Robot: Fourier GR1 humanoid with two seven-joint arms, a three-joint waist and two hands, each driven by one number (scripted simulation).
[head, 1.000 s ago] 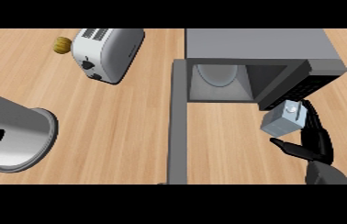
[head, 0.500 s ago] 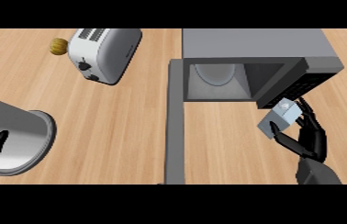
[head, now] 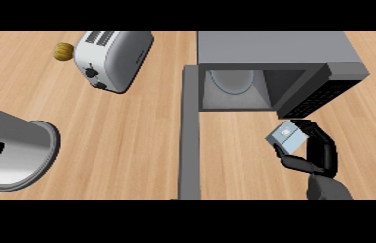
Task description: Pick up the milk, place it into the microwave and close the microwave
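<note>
Counter [head: 132,137] carries everything; microwave [head: 272,67] sits at its far edge, right of centre, cavity [head: 235,87] open toward the robot, door [head: 190,132] swung fully out and running from the cavity's left side down to the counter's near edge. Large metal pot [head: 22,152] at the left edge, partly out of view. Toaster [head: 114,58] at the far edge left of centre, lying at a slant, with a small brown round thing [head: 64,51] just beside its left end, can't tell what it is. Milk [head: 288,137] is a small carton held off the counter in the right hand [head: 316,155], just below the microwave's front right corner, near the control panel [head: 323,95]. Fingers and thumb are curled round the carton from its right and near sides; carton's upper-left face is clear of them. It's tilted, long axis roughly diagonal, top end facing up toward the camera. Key relation: the cavity mouth lies up and to the left of the carton, not straight ahead; straight ahead is the panel. So my read is the next move needs a leftward shift before pushing in, else the carton clips the panel edge. Only the right hand is there to do it; left hand is not in view. Door is well left of the hand, so closing it comes after, likely a long reach across. Task stage, as I judge it: pick done, placing under way, closing not started.
</note>
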